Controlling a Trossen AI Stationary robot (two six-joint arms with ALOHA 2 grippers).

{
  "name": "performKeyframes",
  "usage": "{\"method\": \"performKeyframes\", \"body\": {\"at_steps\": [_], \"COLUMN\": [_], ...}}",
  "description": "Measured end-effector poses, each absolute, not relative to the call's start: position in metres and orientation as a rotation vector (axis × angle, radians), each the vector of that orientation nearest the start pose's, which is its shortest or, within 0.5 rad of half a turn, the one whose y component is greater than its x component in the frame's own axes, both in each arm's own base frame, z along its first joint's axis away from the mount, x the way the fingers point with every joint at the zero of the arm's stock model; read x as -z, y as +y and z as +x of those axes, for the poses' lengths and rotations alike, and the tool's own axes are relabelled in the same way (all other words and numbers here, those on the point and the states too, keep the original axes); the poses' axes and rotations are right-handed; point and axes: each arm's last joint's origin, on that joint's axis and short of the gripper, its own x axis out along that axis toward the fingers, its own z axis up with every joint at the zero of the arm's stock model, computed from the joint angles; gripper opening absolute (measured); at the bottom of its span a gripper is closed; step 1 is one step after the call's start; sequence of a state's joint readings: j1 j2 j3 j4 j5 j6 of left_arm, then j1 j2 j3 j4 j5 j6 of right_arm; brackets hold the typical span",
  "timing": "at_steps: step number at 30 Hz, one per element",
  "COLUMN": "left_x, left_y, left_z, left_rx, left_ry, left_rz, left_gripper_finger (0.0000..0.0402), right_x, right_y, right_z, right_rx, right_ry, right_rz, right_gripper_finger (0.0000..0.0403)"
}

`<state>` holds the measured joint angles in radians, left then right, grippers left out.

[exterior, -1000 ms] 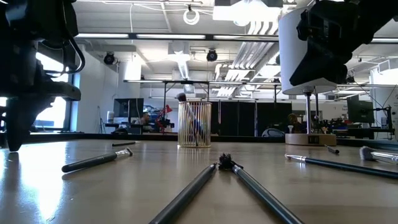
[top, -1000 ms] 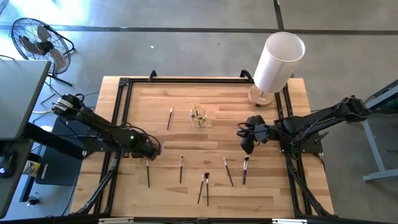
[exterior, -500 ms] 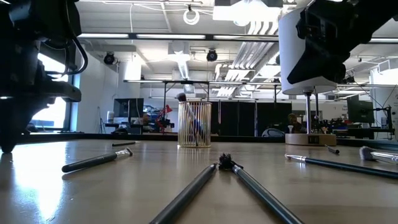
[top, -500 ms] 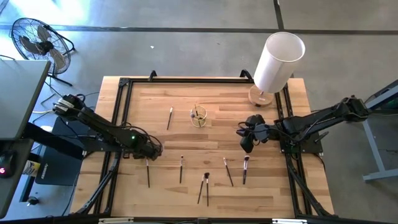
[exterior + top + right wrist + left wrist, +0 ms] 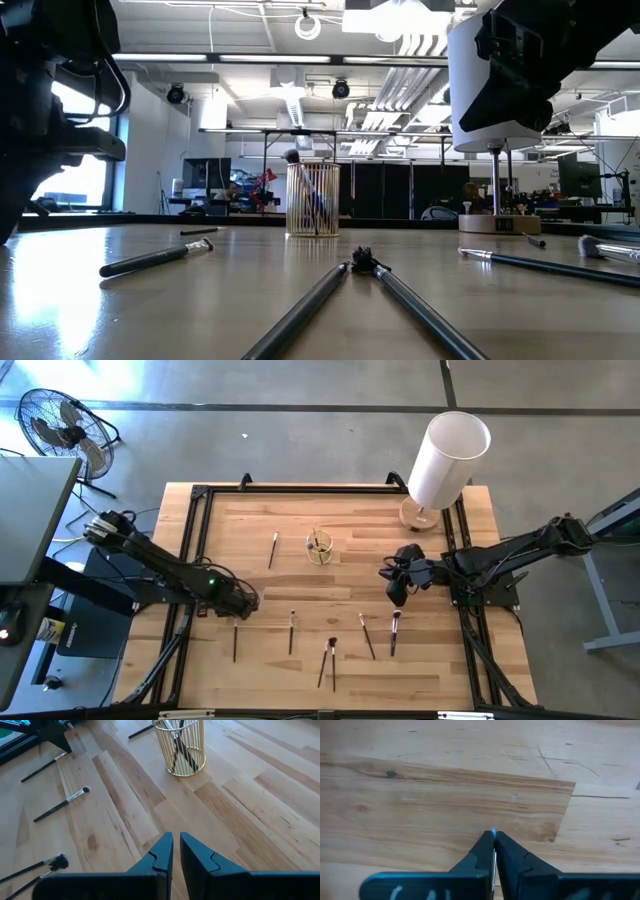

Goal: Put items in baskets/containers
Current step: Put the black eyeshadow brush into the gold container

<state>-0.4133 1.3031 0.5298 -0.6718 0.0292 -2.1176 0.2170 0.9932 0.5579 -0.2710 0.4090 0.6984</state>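
Note:
Several thin dark makeup brushes lie flat on the wooden table, among them one (image 5: 273,550) left of the cup and a pair (image 5: 327,660) near the front edge. The small yellowish see-through cup (image 5: 319,547) stands upright at the middle back with brushes in it. My left gripper (image 5: 240,610) is down at the table's left, shut at the far end of one brush (image 5: 234,645). My right gripper (image 5: 397,595) hovers right of the cup with only a narrow gap between its fingers and nothing in it (image 5: 176,837). My left gripper comes from above, fingers pointing down, shut on the brush's far end. Only a thin pale sliver (image 5: 493,851) shows between the fingertips, because the fingers hide the rest. The handle (image 5: 234,650) lies on the table and runs toward the near edge.
A tall white cylinder on a round wooden base (image 5: 445,460) stands at the back right corner. Black frame rails (image 5: 190,560) run along the table's left, right and far sides. Two brushes (image 5: 367,637) (image 5: 395,632) lie in front of my right gripper.
My left gripper has shut at the far end of the leftmost brush. That brush has swung a little, its near end moving toward the table's left edge. In the low view the left arm's dark finger has drawn toward the picture's left.

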Motion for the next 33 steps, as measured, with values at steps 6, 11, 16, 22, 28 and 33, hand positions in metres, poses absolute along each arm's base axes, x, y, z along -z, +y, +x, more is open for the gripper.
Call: {"method": "performKeyframes", "body": {"at_steps": [6,11,16,22,28,33], "left_x": [-0.145,-0.177,-0.212,-0.264,-0.311,-0.336], "left_y": [-0.075,-0.08,-0.083,-0.078,-0.049,-0.006], "left_z": [0.176,0.2,0.218,0.241,0.272,0.292], "left_rx": [-1.136,-1.044,-0.959,-0.909,-0.841,-0.689], "left_ry": [1.001,0.716,0.447,0.122,0.049,-0.022], "left_rz": [-1.388,-1.302,-1.155,-0.878,-0.667,-0.55], "left_gripper_finger": [0.0002,0.0,0.0,0.0,0.0,0.0], "right_x": [-0.214,-0.214,-0.213,-0.213,-0.213,-0.214], "right_y": [0.031,0.031,0.032,0.035,0.037,0.037], "right_z": [0.193,0.193,0.192,0.191,0.192,0.192], "right_rx": [0.378,0.372,0.359,0.345,0.336,0.335], "right_ry": [0.588,0.597,0.618,0.624,0.616,0.607], "right_rz": [0.436,0.41,0.416,0.406,0.404,0.411], "right_gripper_finger": [0.0028,0.0027,0.0021,0.0017,0.0016,0.0016]}}
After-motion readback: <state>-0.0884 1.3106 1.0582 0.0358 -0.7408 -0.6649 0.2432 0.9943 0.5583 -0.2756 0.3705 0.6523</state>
